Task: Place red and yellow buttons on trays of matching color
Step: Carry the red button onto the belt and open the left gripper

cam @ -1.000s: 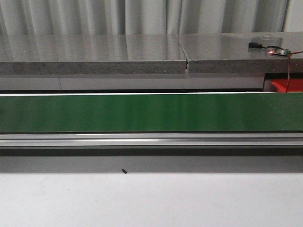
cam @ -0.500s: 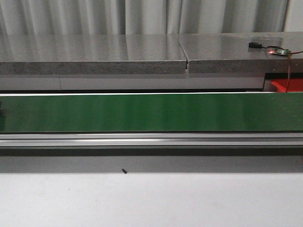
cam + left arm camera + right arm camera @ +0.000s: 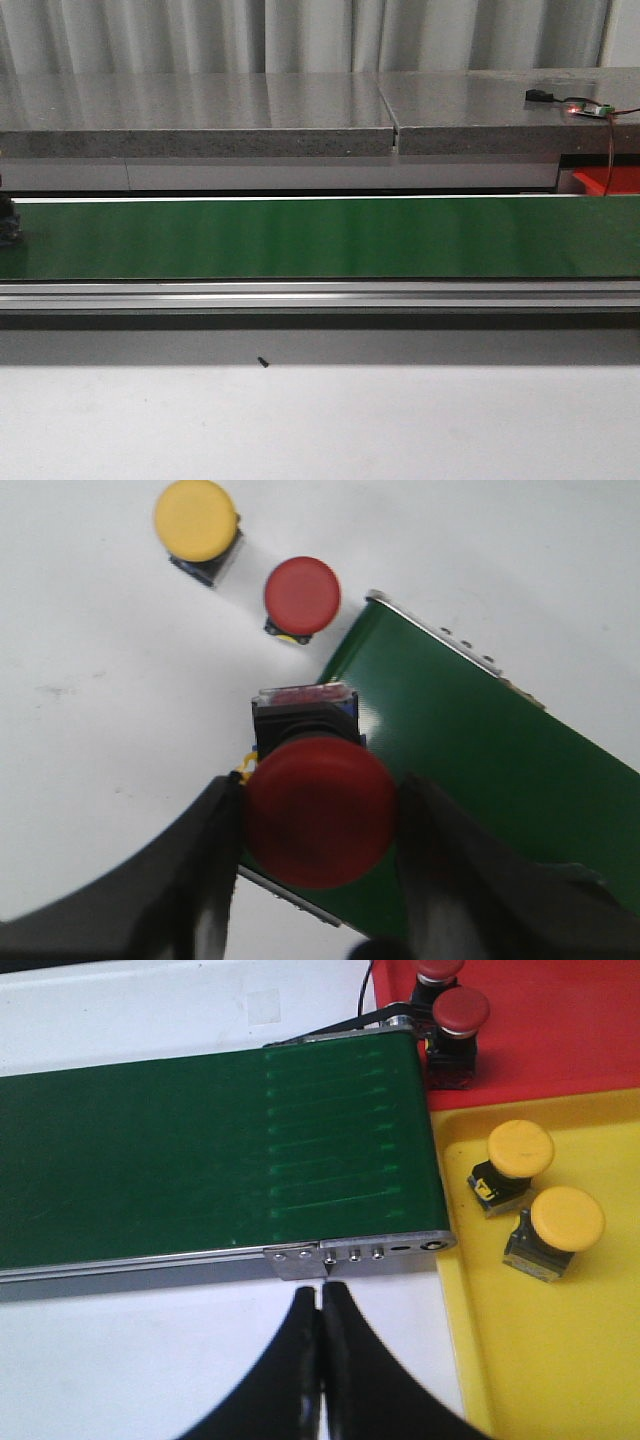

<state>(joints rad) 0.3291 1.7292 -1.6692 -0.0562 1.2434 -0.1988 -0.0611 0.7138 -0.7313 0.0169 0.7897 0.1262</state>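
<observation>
Grey curtain and stone-look shelf at the back, green conveyor belt (image 3: 320,238) running across the front view, white table in front.

Change vs the earlier front frames: a dark shape now shows at the belt's far left edge, growing over the last second. Judging by the left wrist view, that's the left gripper's red button coming in over the belt's end.

Left jaws are clamped on a red button (image 3: 318,810), one finger each side of the cap, held above the belt's corner. Not released yet.

On the white table beside that end: a loose yellow button (image 3: 197,522) and another red button (image 3: 302,596), apart from each other, still to be fed.

Right gripper (image 3: 321,1305) has its fingers pressed together, nothing held, hovering just off the belt's other end.

Red tray (image 3: 540,1020) has two red buttons near the belt end; yellow tray (image 3: 500,1360) has two yellow ones.

Read: next is drop on belt, then right arm sorts it. Partway through, three buttons left.
</observation>
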